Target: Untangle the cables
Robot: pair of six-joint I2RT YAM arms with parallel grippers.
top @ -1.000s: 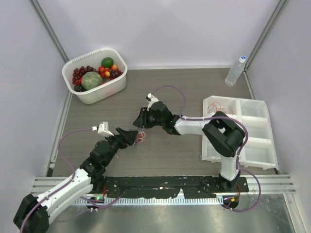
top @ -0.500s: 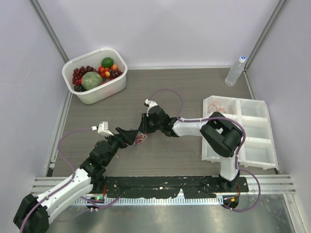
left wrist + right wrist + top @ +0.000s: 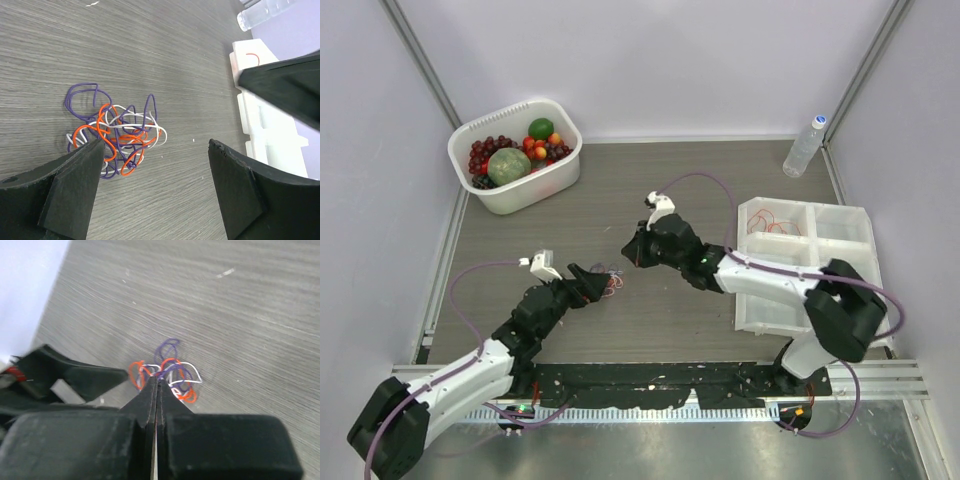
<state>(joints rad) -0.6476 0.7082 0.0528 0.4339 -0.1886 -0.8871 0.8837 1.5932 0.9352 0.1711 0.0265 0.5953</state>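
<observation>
The cables point(image 3: 612, 280) are a small tangle of thin orange, purple and white wires lying on the wooden table. In the left wrist view the tangle point(image 3: 117, 132) lies just beyond my left finger point(image 3: 75, 185). My left gripper point(image 3: 594, 283) is open and low, with the tangle at its tips point(image 3: 156, 145). My right gripper point(image 3: 628, 252) is shut, raised up and to the right of the tangle. In the right wrist view its tips point(image 3: 157, 380) point down at the tangle point(image 3: 172, 375); I see no wire pinched between them.
A white compartment tray point(image 3: 850, 300) sits at the right, with loose red wires point(image 3: 772, 222) in its far left compartment. A white basket point(image 3: 535, 187) of fruit stands at the back left. A water bottle point(image 3: 805, 145) stands at the back right.
My right gripper has pulled away from the tangle, up and to the right, and its arm has drawn back. My left gripper has edged slightly forward beside the tangle.
</observation>
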